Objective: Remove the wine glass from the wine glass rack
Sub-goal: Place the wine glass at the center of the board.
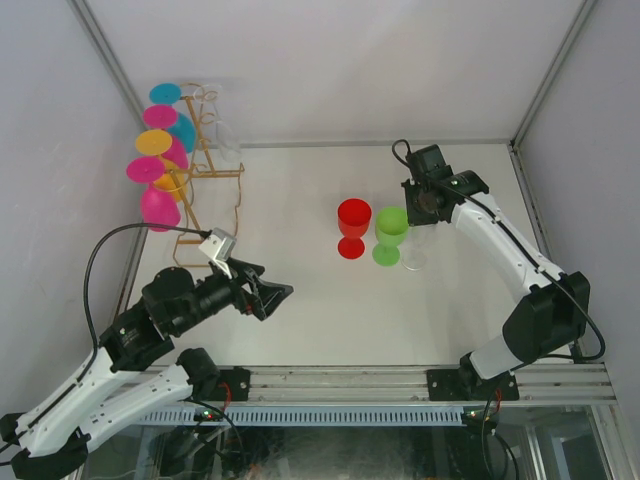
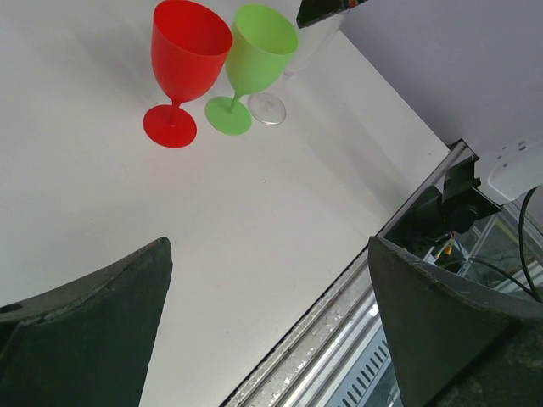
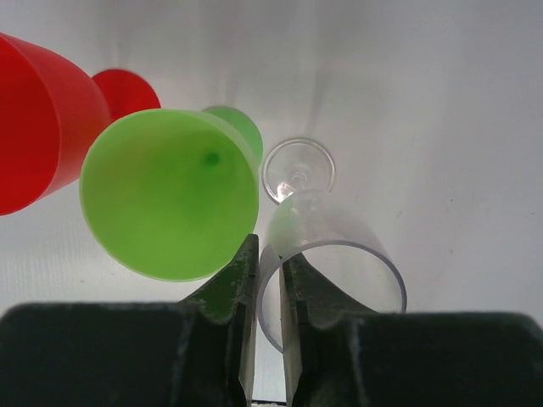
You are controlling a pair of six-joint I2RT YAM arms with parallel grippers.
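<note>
The gold wire wine glass rack (image 1: pixel 207 160) stands at the far left with several coloured glasses (image 1: pixel 160 170) hanging on it. A clear wine glass (image 1: pixel 413 256) stands upright on the table beside a green one (image 1: pixel 390 235) and a red one (image 1: pixel 353 226). My right gripper (image 1: pixel 420 212) is above it. In the right wrist view the gripper (image 3: pixel 268 248) is closed on the clear glass's rim (image 3: pixel 339 248), one finger inside and one outside. My left gripper (image 1: pixel 281 293) is open and empty at the near left, away from the rack; it also shows in the left wrist view (image 2: pixel 267 248).
The green glass (image 3: pixel 170 203) nearly touches my right gripper's outer finger. The red glass (image 2: pixel 182 64), the green glass (image 2: pixel 254 59) and the clear glass's foot (image 2: pixel 267 108) show in the left wrist view. The table top is under my left gripper.
</note>
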